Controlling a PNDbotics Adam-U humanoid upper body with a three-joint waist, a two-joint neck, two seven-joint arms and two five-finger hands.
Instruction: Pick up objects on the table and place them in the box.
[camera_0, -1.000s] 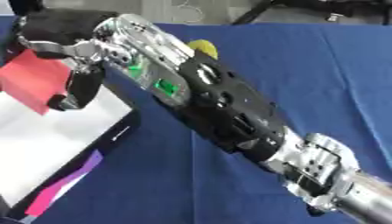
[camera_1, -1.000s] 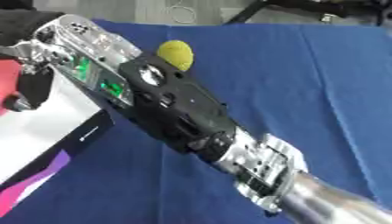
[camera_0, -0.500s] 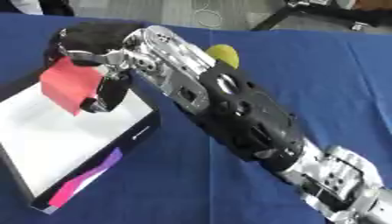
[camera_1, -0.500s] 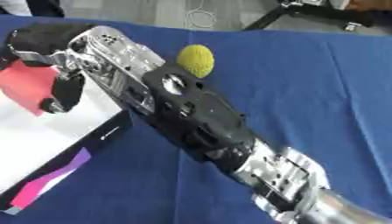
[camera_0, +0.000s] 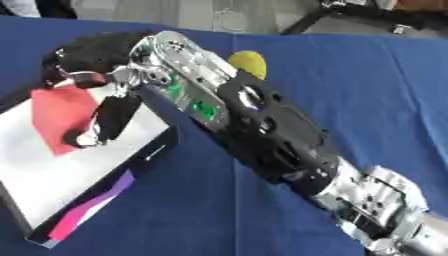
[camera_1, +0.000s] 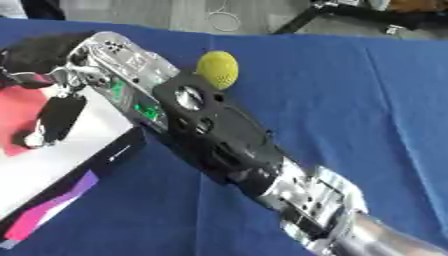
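My right arm crosses both views from the lower right to the upper left. Its hand (camera_0: 98, 56) hangs over the far end of the box (camera_0: 61, 185), a shallow white tray with black walls and a pink and purple stripe. A red block (camera_0: 54, 114) sits under the hand, above the box's white floor. One long finger (camera_0: 109, 117) lies down its right edge, and the hand is open. I cannot tell whether the block touches the floor. A yellow ball (camera_1: 217, 69) rests on the blue cloth behind my forearm.
The blue tablecloth (camera_0: 367, 95) stretches to the right of the arm. Beyond its far edge are a grey floor, a loop of cable and dark stand legs. My forearm lies between the ball and the box.
The view has shifted. Relative to the box, my right hand has carried the red block from the far left rim inward and down over the white floor.
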